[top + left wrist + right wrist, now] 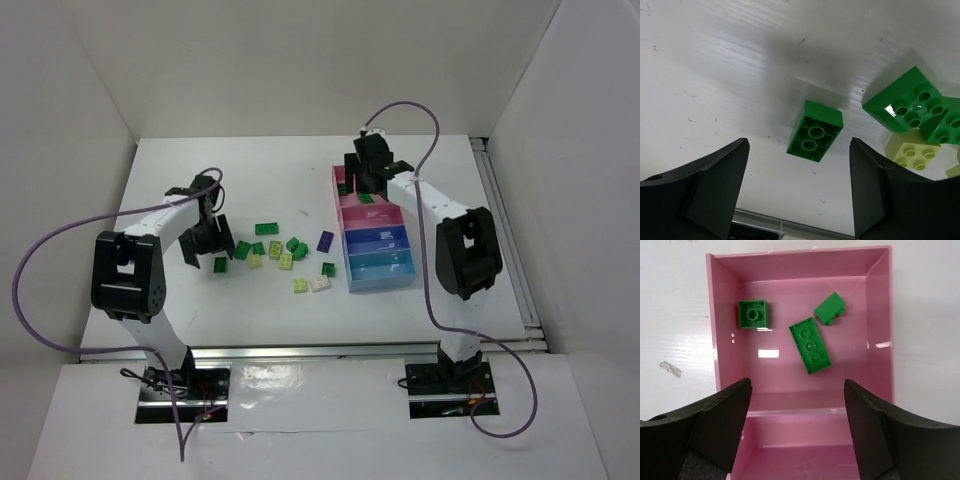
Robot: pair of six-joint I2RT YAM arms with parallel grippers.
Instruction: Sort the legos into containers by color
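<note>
Loose legos [285, 255] lie scattered mid-table: dark green, pale yellow-green, a cream-white one [320, 283] and a dark purple one [325, 240]. My left gripper [207, 256] is open and empty above an upside-down dark green brick [815, 130], next to more green [905, 102] and pale [912, 152] bricks. The row of containers [375, 235] stands at the right. My right gripper [362, 185] is open and empty over the far pink bin [800, 270], which holds three dark green bricks [810, 346].
White walls enclose the table on three sides. A metal rail [360, 349] runs along the near edge. The near pink bin [805, 450], seen in part, shows no bricks. Purple cables [60, 250] loop from both arms.
</note>
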